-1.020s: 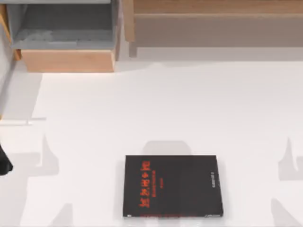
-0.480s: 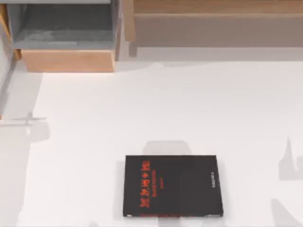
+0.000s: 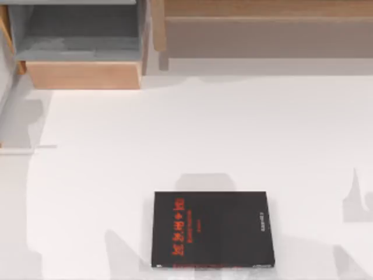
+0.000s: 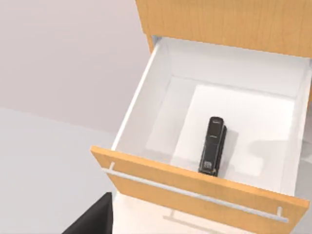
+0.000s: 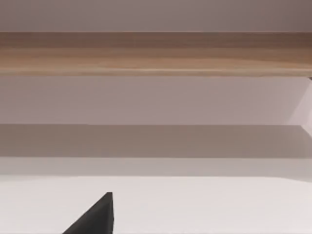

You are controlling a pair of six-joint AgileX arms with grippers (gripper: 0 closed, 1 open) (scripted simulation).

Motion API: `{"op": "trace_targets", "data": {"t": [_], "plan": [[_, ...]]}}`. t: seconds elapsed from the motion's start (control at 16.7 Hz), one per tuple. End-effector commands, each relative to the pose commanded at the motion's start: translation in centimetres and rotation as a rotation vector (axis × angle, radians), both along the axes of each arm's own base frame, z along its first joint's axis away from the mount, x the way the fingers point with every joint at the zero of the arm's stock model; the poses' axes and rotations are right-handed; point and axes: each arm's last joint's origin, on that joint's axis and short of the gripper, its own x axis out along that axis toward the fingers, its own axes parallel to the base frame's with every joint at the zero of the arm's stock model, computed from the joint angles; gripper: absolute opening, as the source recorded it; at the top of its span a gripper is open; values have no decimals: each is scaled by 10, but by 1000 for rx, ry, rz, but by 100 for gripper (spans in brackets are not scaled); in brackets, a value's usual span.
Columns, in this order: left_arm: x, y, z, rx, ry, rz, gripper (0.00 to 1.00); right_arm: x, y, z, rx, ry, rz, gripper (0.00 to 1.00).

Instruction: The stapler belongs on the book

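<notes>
Gone from the top view's left edge is the dark bit of my left arm that showed a second ago; the shadows on the white table [image 3: 233, 128] have shifted too, with a new one lying left of the book. That flat rectangular black book with red-orange characters [image 3: 213, 229] has not moved: it lies flat near the table's front edge, about mid-width, its cover bare. From the left wrist camera, the slim black stapler [image 4: 212, 145] lies flat inside the open, white-lined wooden drawer [image 4: 146, 92], near the drawer's front panel with its long silver bar handle [image 4: 195, 195]. A dark finger tip of the left gripper [image 4: 95, 219] juts into that view, apart from the stapler; whether it is spread or closed I cannot tell. From the right wrist camera, a tip of the right gripper [image 5: 95, 219] hangs over bare table facing a wooden shelf [image 5: 156, 53], its state likewise unclear.
</notes>
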Motion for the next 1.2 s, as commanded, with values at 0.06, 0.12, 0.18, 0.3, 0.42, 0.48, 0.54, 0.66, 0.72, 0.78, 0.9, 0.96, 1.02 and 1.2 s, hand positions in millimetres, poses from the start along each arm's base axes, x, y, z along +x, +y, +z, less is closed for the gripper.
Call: {"op": "trace_targets", "data": {"t": [0.06, 0.12, 0.18, 0.3, 0.42, 0.48, 0.54, 0.66, 0.72, 0.78, 0.9, 0.96, 1.02, 1.2], "plan": [[18, 8, 4, -7, 52, 8, 100, 0, 0, 0, 0, 0, 0, 100], [36, 17, 7, -16, 105, 14, 100, 0, 0, 0, 0, 0, 0, 100], [55, 26, 6, -26, 157, 15, 100, 0, 0, 0, 0, 0, 0, 100], [93, 44, -3, -51, 259, 13, 100, 0, 0, 0, 0, 0, 0, 100], [130, 62, -22, -80, 359, 2, 100, 0, 0, 0, 0, 0, 0, 100], [148, 70, -35, -96, 406, -6, 100, 0, 0, 0, 0, 0, 0, 100], [164, 77, -48, -111, 450, -15, 100, 0, 0, 0, 0, 0, 0, 100], [192, 90, -77, -142, 530, -35, 100, 0, 0, 0, 0, 0, 0, 100], [204, 95, -93, -157, 566, -47, 100, 0, 0, 0, 0, 0, 0, 100], [215, 99, -109, -172, 601, -59, 100, 0, 0, 0, 0, 0, 0, 100], [234, 105, -140, -201, 660, -86, 100, 0, 0, 0, 0, 0, 0, 100], [242, 107, -156, -215, 687, -99, 100, 0, 0, 0, 0, 0, 0, 100], [249, 108, -171, -229, 711, -113, 100, 0, 0, 0, 0, 0, 0, 100], [266, 109, -211, -265, 768, -152, 100, 0, 0, 0, 0, 0, 0, 100]]}}
